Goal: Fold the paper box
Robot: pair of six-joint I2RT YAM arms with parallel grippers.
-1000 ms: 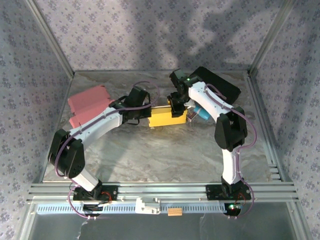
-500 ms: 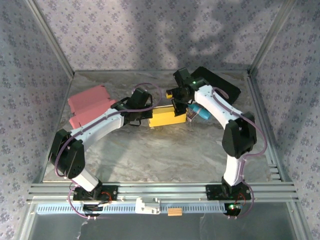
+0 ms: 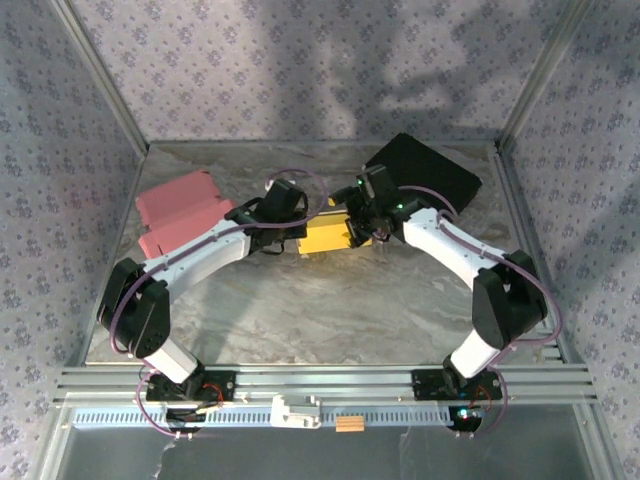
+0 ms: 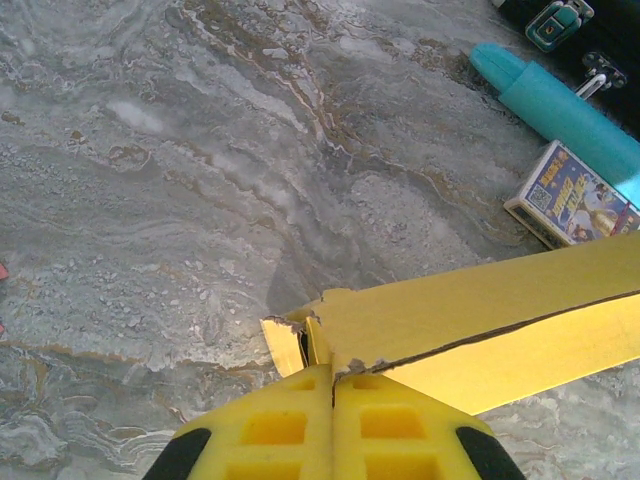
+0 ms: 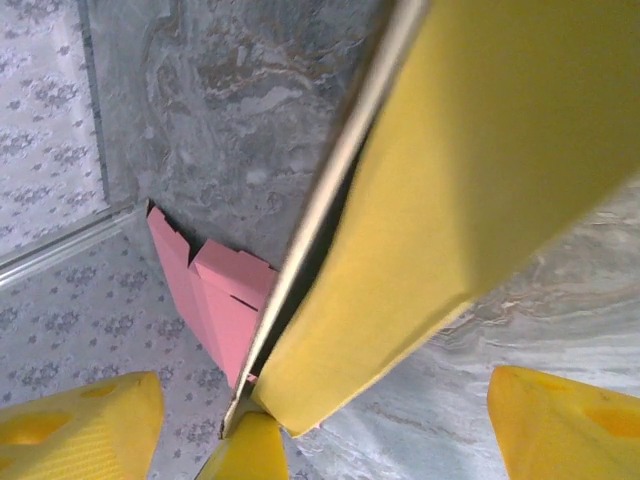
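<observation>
Since a second ago the right arm has dropped its elbow and swung in low. The right gripper now has its jaws spread wide, straddling one end of the yellow paper box. At the other end the left gripper is pressed together, pinching the box's torn corner flap. I see the box past the middle of the grey marble-pattern worktop, between both grippers. Just beyond it are a small printed carton and a teal cylinder. Pink folded cardboard sits at the left edge, and a black case in the far right corner.
</observation>
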